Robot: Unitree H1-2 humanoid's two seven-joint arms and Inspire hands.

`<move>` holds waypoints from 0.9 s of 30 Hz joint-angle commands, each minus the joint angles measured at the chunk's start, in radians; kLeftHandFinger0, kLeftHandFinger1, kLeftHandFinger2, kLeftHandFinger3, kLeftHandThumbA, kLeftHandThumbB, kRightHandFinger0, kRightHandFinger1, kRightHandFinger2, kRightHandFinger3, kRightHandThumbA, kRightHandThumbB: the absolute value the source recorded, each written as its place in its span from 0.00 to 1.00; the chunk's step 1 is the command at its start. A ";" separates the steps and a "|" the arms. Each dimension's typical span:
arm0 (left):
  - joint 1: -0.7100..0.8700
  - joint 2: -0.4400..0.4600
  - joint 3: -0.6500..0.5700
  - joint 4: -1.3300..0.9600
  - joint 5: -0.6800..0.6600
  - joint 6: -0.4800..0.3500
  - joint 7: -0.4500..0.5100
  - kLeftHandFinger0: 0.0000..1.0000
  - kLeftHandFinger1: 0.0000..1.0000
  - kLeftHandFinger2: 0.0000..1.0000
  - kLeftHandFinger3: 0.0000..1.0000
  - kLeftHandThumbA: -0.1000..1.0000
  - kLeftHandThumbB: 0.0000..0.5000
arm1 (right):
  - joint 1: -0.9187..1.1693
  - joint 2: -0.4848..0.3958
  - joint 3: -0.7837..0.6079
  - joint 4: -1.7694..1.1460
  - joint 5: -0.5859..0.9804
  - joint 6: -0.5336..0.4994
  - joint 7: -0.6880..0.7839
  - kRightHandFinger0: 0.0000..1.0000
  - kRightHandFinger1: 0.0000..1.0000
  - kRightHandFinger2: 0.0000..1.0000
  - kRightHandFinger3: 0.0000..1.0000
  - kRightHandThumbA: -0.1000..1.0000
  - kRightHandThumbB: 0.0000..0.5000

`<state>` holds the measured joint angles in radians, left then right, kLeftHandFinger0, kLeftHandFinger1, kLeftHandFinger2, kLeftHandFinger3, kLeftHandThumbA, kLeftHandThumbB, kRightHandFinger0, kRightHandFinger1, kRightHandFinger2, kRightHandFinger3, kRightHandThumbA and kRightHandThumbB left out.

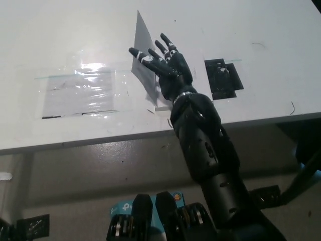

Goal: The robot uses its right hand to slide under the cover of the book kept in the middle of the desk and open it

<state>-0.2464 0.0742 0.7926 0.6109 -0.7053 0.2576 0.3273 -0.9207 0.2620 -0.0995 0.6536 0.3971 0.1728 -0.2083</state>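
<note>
One black right hand (168, 68) lies over the book (150, 83) at the middle of the white bench (261, 30), fingers spread apart, the cover (142, 47) raised steeply against them.

The right hand (168, 70) is black, with slim segmented fingers (146, 57) banded by pale silvery rings near their tips. A narrow light metallic ring marks the wrist, right of the frame's centre. Below it the forearm (200, 135) is a bulky black shell of rounded, glossy plates, dotted with small screws and holes, widening toward the lower right of the frame.
</note>
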 commanded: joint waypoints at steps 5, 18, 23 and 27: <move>-0.019 0.033 -0.018 -0.007 0.011 -0.002 0.027 0.80 0.77 0.82 0.93 0.77 0.00 | 0.003 -0.007 0.049 0.073 -0.080 -0.036 0.049 0.75 0.93 0.98 1.00 1.00 0.51; -0.049 0.052 -0.043 0.017 0.025 -0.010 0.028 0.90 0.82 0.89 0.92 0.82 0.00 | 0.006 0.018 0.049 0.258 -0.130 -0.133 0.051 0.70 0.87 0.94 1.00 1.00 0.67; -0.057 0.058 -0.044 0.031 0.024 -0.013 0.020 0.94 0.87 0.93 0.96 0.84 0.00 | -0.071 0.017 0.108 0.344 -0.196 -0.157 0.060 0.62 0.82 0.87 1.00 1.00 0.68; -0.059 0.059 -0.049 0.011 0.026 -0.005 0.018 0.98 0.92 0.96 0.95 0.86 0.00 | -0.131 0.015 0.134 0.406 -0.230 -0.178 0.045 0.63 0.77 0.83 1.00 1.00 0.83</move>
<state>-0.2802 0.1063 0.7543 0.6458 -0.6872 0.2559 0.3390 -0.9688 0.2514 0.0034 1.0185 0.2318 0.0294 -0.1775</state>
